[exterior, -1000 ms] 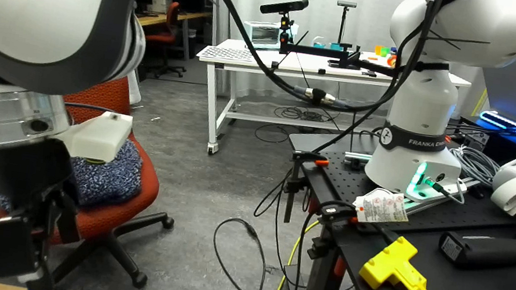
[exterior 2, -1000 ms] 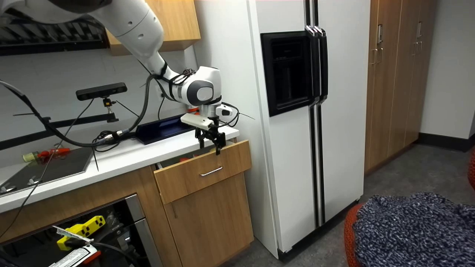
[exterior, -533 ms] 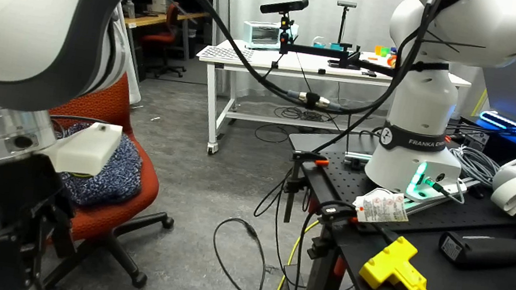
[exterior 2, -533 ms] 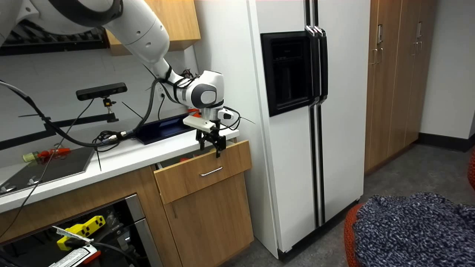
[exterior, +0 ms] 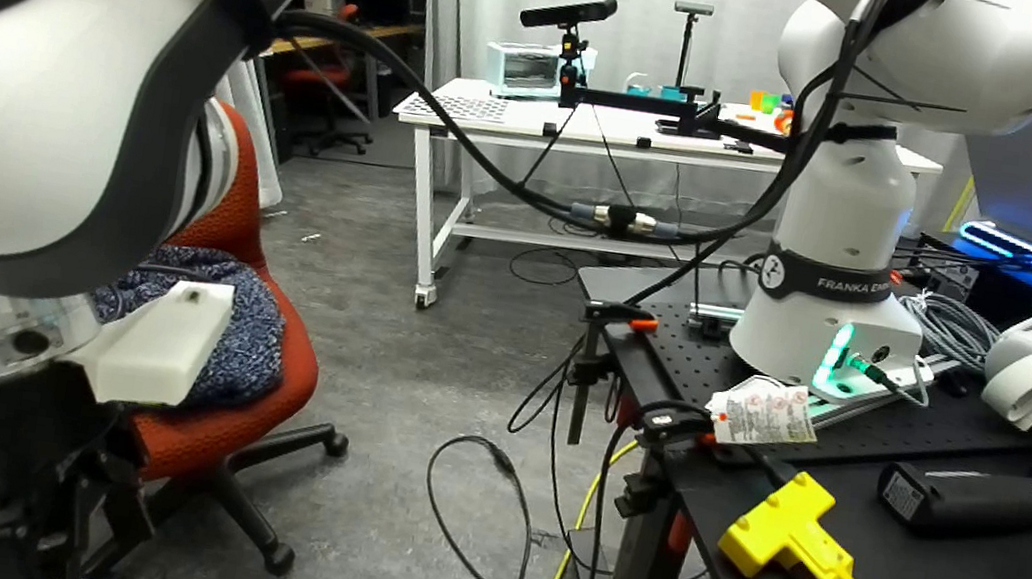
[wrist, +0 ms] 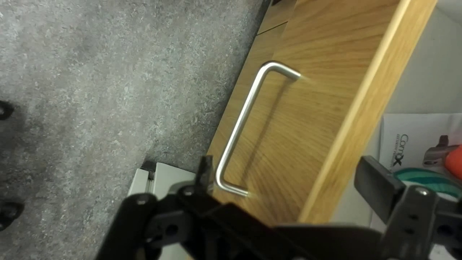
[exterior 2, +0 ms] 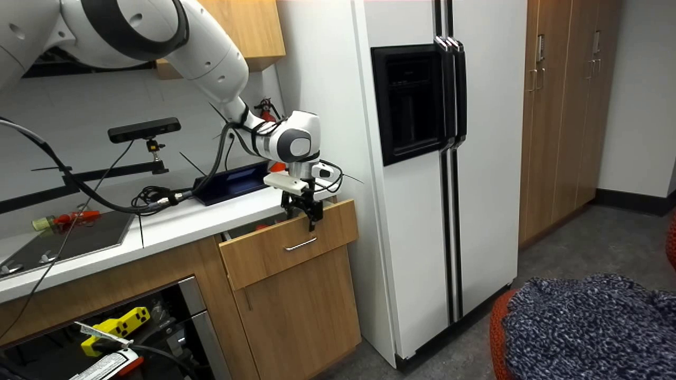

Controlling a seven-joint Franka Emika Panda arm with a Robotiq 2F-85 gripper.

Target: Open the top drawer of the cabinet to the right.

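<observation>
The top drawer [exterior 2: 264, 264] is partly pulled out, its wood front tilted in this view. In the wrist view, the drawer front [wrist: 306, 115] has a light wood rim and a silver bar handle [wrist: 238, 126]. My gripper [exterior 2: 301, 219] is over the drawer's rim, right of the handle. In the wrist view, my gripper [wrist: 291, 178] is open and straddles the front panel. One finger is outside near the handle's end, and the other is on the inner side. Nothing is between the fingers except the panel, with visible gaps. In an exterior view, the gripper [exterior: 54, 558] is partly cut off.
A white refrigerator [exterior 2: 330, 132] stands right beside the drawer. Above is a white countertop [exterior 2: 185, 232] with a dark blue tray [exterior 2: 232, 184]. Inside the drawer lie a white printed sheet [wrist: 395, 144] and an orange item [wrist: 455, 162]. An orange chair [exterior: 294, 359] stands behind the arm.
My gripper has moved down toward the drawer's front rim, with the arm lowering and shifting slightly right in an exterior view. The drawer has not moved.
</observation>
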